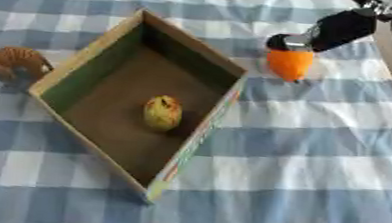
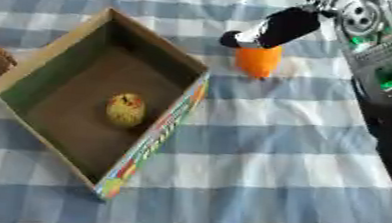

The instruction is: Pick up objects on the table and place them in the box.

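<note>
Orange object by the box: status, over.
Right hand above the orange rounded object, right of the cardboard box. Yellow rounded object already inside. Brown toy left of box. Left hand unseen.

Left eye view: looks steeply down from the robot's head onto the worktop (image 1: 318, 158), facing away from the robot; the checked cloth fills nearly the whole picture.
Right eye view: same height and tilt, set slightly to the right; everything sits further left in it.
Nearness: close enough that the cardboard box (image 1: 89, 65) spans about half the width.
Tilt: the cloth's stripes run a little askew.
Shared part: box, the yellow thing (image 2: 125, 109) inside it, the orange thing (image 2: 258, 60) and the right hand (image 2: 281, 27) at top right.
Left eye only: more of the brown thing (image 1: 10, 64) at the left edge.
Right eye only: more of the arm's silver and green parts (image 2: 375, 52) on the right.
</note>
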Robot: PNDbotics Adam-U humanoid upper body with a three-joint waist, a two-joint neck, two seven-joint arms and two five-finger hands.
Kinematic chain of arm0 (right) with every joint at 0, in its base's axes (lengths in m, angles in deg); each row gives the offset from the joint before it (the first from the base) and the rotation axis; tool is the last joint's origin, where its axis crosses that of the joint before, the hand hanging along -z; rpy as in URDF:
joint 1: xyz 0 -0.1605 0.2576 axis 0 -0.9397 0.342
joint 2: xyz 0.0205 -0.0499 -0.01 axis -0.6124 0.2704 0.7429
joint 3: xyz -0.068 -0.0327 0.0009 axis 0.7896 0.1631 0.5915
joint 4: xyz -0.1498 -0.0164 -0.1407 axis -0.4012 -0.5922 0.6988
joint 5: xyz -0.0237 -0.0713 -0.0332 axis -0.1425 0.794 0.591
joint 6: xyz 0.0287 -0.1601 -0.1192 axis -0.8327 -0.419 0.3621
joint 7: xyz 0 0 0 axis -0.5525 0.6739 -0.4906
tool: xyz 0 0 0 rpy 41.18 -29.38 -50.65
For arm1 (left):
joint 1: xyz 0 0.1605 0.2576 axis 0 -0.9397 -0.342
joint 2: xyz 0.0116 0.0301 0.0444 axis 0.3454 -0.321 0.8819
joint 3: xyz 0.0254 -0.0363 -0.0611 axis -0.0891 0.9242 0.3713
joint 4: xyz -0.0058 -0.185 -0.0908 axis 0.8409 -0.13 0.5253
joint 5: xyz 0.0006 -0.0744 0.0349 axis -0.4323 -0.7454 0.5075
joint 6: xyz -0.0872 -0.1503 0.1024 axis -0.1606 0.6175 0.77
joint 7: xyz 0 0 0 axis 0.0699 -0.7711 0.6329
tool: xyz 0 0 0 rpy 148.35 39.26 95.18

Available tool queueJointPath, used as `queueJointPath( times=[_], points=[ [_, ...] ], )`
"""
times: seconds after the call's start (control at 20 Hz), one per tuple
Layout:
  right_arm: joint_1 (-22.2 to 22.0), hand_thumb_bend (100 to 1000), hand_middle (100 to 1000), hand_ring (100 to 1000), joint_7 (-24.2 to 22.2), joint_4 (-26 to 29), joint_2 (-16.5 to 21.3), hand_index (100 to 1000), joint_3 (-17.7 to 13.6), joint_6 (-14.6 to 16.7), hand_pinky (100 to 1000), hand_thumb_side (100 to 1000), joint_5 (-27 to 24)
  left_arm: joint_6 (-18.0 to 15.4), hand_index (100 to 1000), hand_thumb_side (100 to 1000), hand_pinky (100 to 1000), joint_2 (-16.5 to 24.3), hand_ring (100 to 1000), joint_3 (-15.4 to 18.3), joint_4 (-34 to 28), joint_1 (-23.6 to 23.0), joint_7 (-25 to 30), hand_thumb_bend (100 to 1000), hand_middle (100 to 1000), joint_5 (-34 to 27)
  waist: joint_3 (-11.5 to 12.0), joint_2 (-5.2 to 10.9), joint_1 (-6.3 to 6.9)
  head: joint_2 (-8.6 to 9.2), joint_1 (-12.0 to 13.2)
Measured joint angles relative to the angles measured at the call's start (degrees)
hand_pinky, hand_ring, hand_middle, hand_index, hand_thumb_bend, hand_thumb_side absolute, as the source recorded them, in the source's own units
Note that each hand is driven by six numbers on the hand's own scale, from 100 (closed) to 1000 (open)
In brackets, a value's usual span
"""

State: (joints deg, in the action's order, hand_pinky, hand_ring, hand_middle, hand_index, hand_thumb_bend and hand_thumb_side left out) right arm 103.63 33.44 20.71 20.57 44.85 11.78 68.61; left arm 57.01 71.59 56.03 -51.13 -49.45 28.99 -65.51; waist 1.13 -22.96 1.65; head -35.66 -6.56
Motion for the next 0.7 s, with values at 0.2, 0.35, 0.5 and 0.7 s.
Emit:
queueJointPath(
  times=[0.2,0.35,0.5,0.7],
  points=[
    [0.0,621,832,970,-0.2,-3.9,0.4,933,-0.4,0.8,832,394,2.2,0.0,764,897,480,0.0,614,0.0,0.0,0.0,0.0,100,580,0.0,0.0,0.0,-0.02,0.01,0.1],
    [0.0,621,834,973,-0.6,-6.7,0.4,935,-0.6,1.1,834,381,3.0,0.0,764,898,480,0.0,614,0.0,0.0,0.0,0.0,100,580,0.0,0.0,0.0,-0.05,0.03,0.2],
    [0.1,626,832,974,-0.9,-9.4,0.4,936,-0.6,1.4,833,368,3.4,0.0,764,898,480,0.0,614,0.0,0.0,0.0,0.0,100,580,0.0,0.1,0.0,-0.09,0.26,0.2],
    [0.5,631,829,975,-1.1,-12.6,0.1,936,-0.6,1.4,832,357,3.5,0.1,764,898,480,0.0,614,0.0,0.0,0.0,0.1,100,580,0.0,0.2,-0.08,-0.17,0.46,0.3]
  ],
)
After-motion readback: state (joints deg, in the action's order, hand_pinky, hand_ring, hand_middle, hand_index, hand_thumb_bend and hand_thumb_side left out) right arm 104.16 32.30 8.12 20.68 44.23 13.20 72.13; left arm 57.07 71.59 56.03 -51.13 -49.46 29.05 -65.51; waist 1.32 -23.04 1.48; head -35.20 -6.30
